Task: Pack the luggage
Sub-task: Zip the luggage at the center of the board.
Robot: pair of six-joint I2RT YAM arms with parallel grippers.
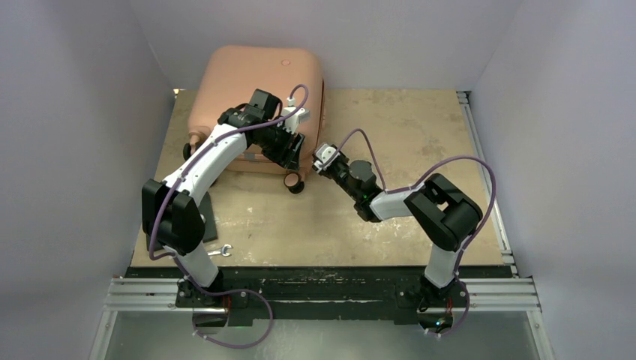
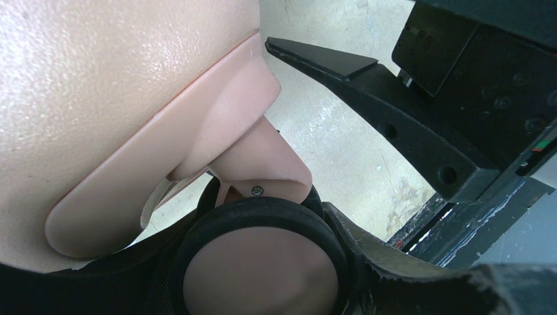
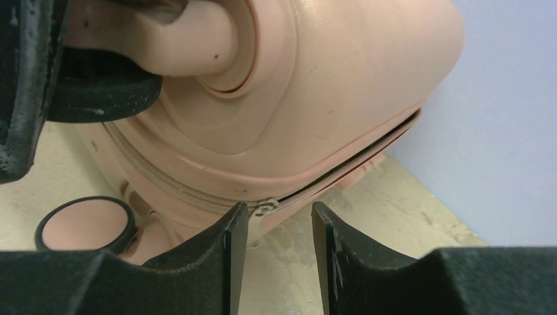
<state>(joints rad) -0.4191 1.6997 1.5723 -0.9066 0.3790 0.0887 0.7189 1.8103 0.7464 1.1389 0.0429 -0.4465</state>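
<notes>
The luggage (image 1: 247, 82) lies flat on the table (image 1: 390, 225), in the far left part at about 11 o'clock in the top view. Its long axis seems to run from 12 to 6 o'clock, a little turned, and the wheel end points to about 6 o'clock, toward the arms. The left gripper (image 2: 299, 125) is at the near right corner of the shell with its jaws partly apart. The lower finger (image 2: 394, 275) is just beside the wheel (image 2: 259, 275), the upper finger is clear of the shell, and the wheel is clamped between them. The right gripper (image 3: 279, 210) comes from 3 o'clock with its jaws about half apart. The zipper pull (image 3: 266, 207) sits between the tips and is not pinched. To the right of the pull the zipper shows a dark slit.
</notes>
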